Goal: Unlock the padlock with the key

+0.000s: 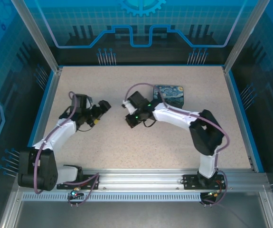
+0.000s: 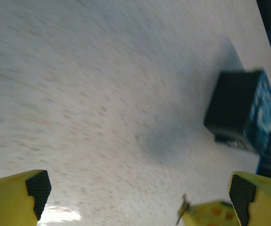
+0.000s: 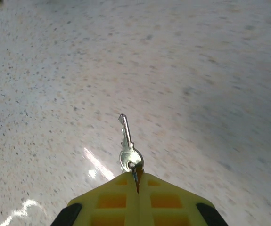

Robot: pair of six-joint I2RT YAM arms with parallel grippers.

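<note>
My right gripper (image 3: 137,181) is shut on the key (image 3: 128,146). It pinches the key at the ring end, and the silver blade sticks out forward over the speckled table. In the top view the right gripper (image 1: 128,122) hangs near the table's middle, pointing left. The left gripper (image 1: 104,105) faces it from the left, a short way off. In the left wrist view the left gripper (image 2: 140,190) is open with nothing between its fingers, and the key (image 2: 183,210) shows at the tip of the right gripper's yellow fingers (image 2: 210,214). I cannot make out the padlock.
A deep box printed with a blue-and-yellow painting (image 1: 169,95) lies behind the right arm; it appears dark-sided in the left wrist view (image 2: 239,110). Something small and greyish lies at its foot (image 2: 234,141). A blue-edged frame borders the table (image 1: 141,142).
</note>
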